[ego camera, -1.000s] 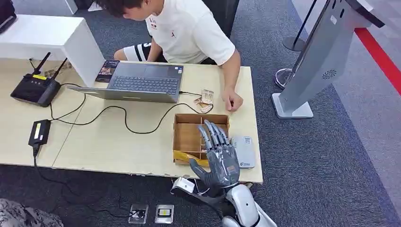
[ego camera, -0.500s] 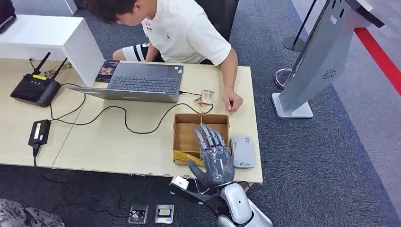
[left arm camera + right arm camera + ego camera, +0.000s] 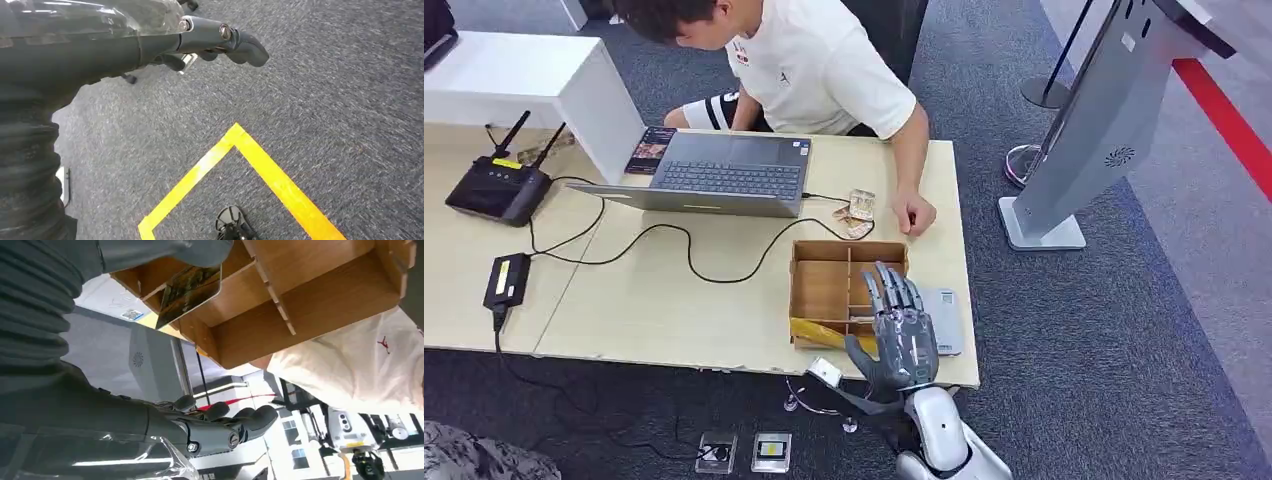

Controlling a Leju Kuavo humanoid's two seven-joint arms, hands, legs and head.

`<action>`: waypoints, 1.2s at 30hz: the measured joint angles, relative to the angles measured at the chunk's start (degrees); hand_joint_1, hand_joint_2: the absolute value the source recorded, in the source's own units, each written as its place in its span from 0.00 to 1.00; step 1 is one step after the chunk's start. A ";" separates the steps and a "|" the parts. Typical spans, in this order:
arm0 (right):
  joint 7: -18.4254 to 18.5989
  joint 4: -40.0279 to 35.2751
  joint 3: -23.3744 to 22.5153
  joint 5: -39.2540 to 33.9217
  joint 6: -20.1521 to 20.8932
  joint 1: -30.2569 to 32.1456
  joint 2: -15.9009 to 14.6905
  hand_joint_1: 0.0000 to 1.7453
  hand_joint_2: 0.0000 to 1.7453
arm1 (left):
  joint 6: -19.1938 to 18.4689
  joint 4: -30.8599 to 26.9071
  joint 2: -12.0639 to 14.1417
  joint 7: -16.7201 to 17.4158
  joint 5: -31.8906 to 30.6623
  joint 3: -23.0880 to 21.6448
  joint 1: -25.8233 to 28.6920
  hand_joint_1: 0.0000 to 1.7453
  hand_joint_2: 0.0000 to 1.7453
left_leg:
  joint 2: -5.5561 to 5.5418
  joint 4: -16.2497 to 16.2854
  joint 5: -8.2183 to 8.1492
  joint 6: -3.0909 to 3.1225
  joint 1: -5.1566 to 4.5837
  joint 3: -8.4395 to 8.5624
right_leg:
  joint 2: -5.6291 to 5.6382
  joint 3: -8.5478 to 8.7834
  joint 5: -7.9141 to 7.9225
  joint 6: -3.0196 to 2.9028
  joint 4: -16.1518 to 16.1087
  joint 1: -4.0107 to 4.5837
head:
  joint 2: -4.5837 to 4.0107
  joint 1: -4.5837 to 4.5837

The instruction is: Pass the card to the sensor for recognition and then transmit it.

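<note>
card [image 3: 189, 287] in wooden box [image 3: 824, 290] | right hand [image 3: 902, 330] spread above, holds nothing | risk: fingers catch the dividers, box slides on tabletop [image 3: 674, 300]

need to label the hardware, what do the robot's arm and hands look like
The right hand is dark grey metal with slim segmented fingers and a thicker thumb, mounted on a glossy white and silver forearm, with black cables at the wrist. In the wrist views each hand has a grey ribbed cover behind it, a clear plastic sheet over the back, and small silver screws at the knuckles. The left hand looks the same.
</note>
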 joint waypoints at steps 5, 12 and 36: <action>-0.39 0.00 -0.39 -0.44 0.00 0.00 -0.55 0.03 1.00 | 0.02 0.09 0.04 0.00 0.00 0.94 -0.04 0.00 1.00 | 0.00 0.00 0.00 0.00 0.00 0.00 | 0.00 0.00 0.00 0.00 0.00 0.00 | 0.00 -0.04; -1.46 0.00 -0.72 -0.24 1.07 -0.01 -0.66 0.05 1.00 | 0.02 0.28 0.07 -0.15 0.00 1.42 -0.21 0.00 1.00 | -0.01 0.00 0.00 0.00 0.00 0.00 | -0.01 0.01 0.00 0.00 0.00 0.01 | 0.00 0.00; -0.87 -0.02 -0.50 3.28 11.45 -1.11 -1.77 0.08 1.00 | -1.60 0.63 0.63 -0.74 -3.04 2.34 -0.41 0.00 1.00 | 0.00 0.00 0.00 0.00 0.00 -0.01 | -0.01 0.01 0.00 0.00 0.00 0.00 | 0.00 -0.02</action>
